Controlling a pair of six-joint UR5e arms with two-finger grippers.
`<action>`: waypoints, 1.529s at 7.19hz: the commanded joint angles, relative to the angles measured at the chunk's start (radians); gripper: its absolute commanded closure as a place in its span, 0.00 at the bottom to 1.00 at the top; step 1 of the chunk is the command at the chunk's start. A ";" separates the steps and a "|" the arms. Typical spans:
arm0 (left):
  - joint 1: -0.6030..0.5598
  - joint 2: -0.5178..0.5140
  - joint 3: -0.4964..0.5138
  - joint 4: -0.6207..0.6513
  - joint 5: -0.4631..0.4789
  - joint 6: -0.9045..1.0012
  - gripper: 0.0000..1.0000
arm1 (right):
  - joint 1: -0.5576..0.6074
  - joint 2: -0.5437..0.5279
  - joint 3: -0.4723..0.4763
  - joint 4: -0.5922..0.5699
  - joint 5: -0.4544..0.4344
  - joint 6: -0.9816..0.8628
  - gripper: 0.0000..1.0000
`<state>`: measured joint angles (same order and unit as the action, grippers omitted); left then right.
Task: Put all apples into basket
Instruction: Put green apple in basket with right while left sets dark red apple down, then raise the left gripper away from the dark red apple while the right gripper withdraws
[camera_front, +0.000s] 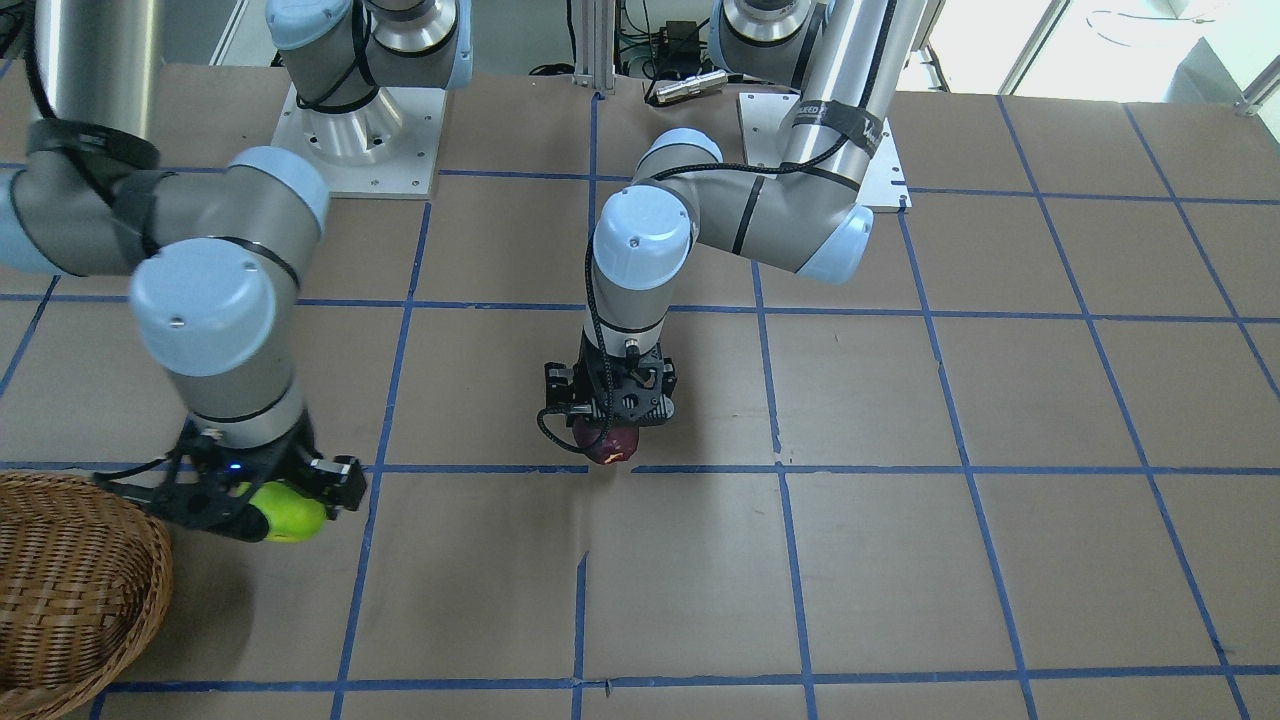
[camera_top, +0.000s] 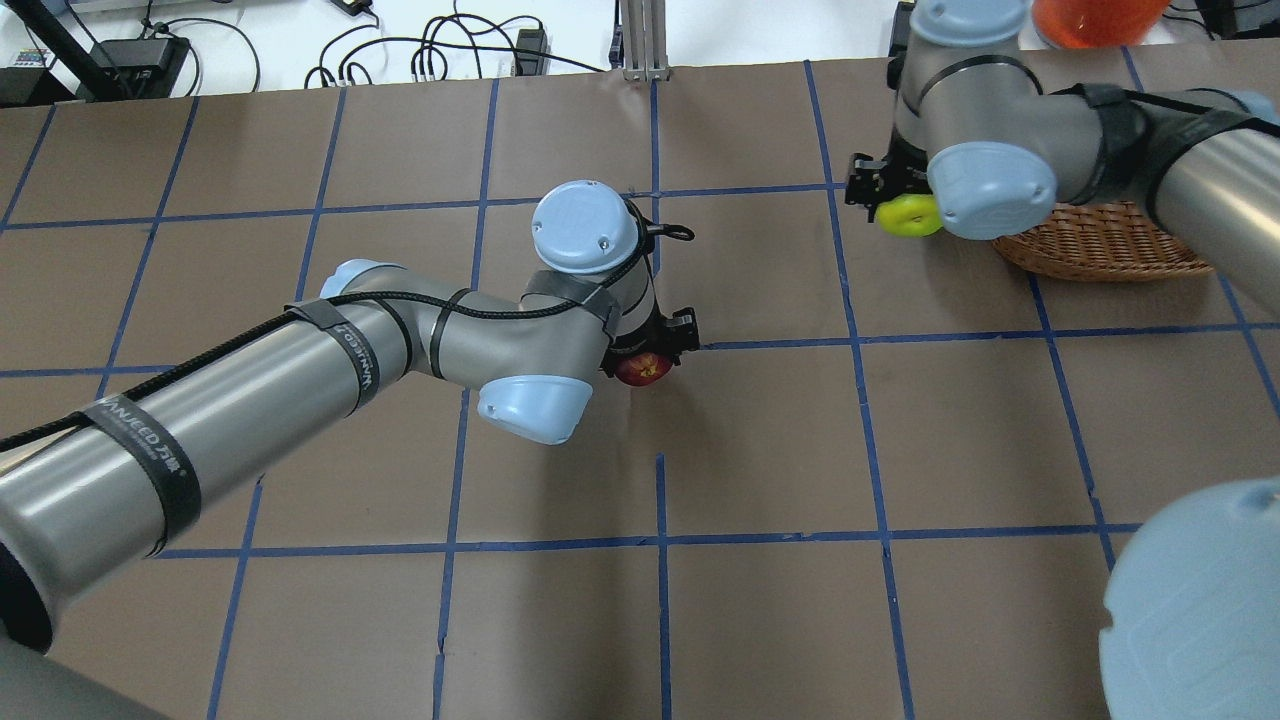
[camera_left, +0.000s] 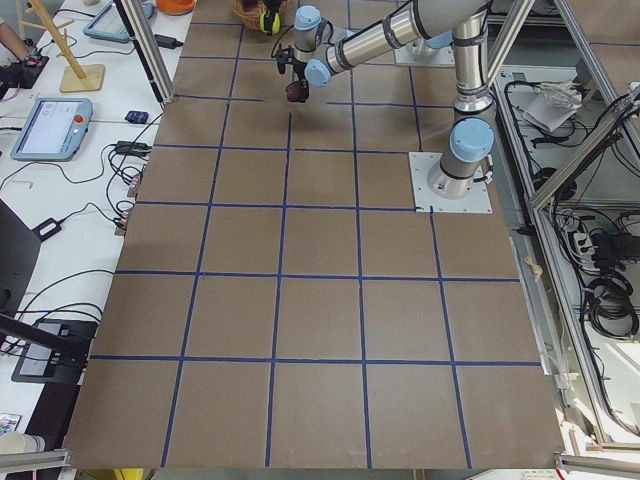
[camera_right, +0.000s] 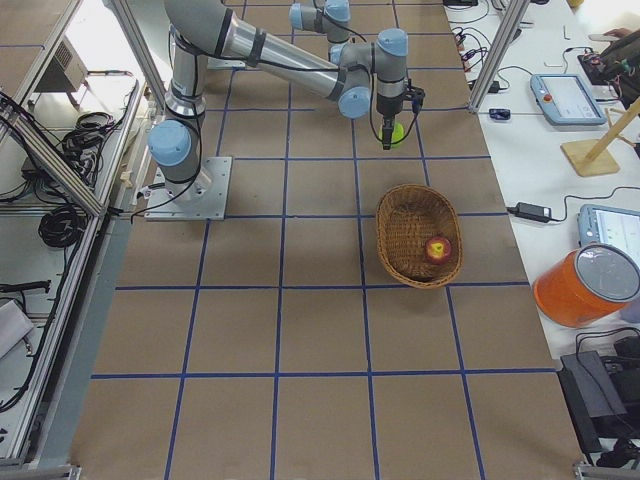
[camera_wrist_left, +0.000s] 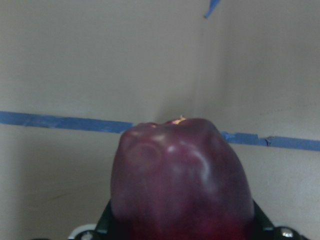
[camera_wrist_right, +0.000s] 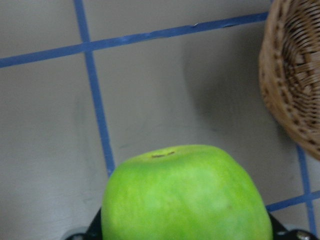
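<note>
Left gripper (camera_front: 607, 422): clamped on the maroon apple (camera_front: 608, 446). It points straight down over the middle of the surface (camera_front: 900, 560). In the front-facing view the apple sits on a blue tape line (camera_front: 900, 470), close to a crossing of the grid. The left wrist view shows the maroon apple (camera_wrist_left: 182, 180) filling the lower frame, with black gripper parts at both of its lower sides and the tape line running behind it. I cannot tell whether the apple touches the surface or hangs just above it.

Right gripper (camera_front: 272, 497): clamped on the green apple (camera_front: 290, 514). The apple is held beside the basket (camera_front: 150, 560), near its rim, not over the opening. The overhead view agrees: the green apple (camera_top: 908, 215) lies on the inner side of the basket (camera_top: 1090, 245), partly hidden under the wrist joint. In the right wrist view the green apple (camera_wrist_right: 185, 195) fills the bottom of the frame, and the basket's woven wall (camera_wrist_right: 295, 75) shows at the right edge, apart from the apple.

Red apple (camera_right: 437, 248): lies inside the basket (camera_right: 385, 235), toward the side away from the robot, yellowish patch facing up. It shows only in the exterior right view.

Basket: upright on the surface at the robot's right end, light brown wicker.

Apples: one in the basket, two in grippers outside it.
</note>
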<state>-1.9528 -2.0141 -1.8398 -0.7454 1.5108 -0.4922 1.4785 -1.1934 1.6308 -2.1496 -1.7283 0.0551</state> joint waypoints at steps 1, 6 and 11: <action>-0.006 -0.012 0.010 0.041 0.000 0.014 0.00 | -0.197 0.009 -0.064 0.007 -0.007 -0.314 1.00; 0.176 0.251 0.285 -0.716 0.005 0.320 0.00 | -0.294 0.190 -0.169 -0.012 -0.010 -0.457 1.00; 0.302 0.403 0.290 -0.821 0.057 0.475 0.00 | -0.334 0.219 -0.177 -0.013 -0.014 -0.518 0.00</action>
<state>-1.6587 -1.6206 -1.5516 -1.5675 1.5431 -0.0160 1.1461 -0.9763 1.4573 -2.1618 -1.7427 -0.4678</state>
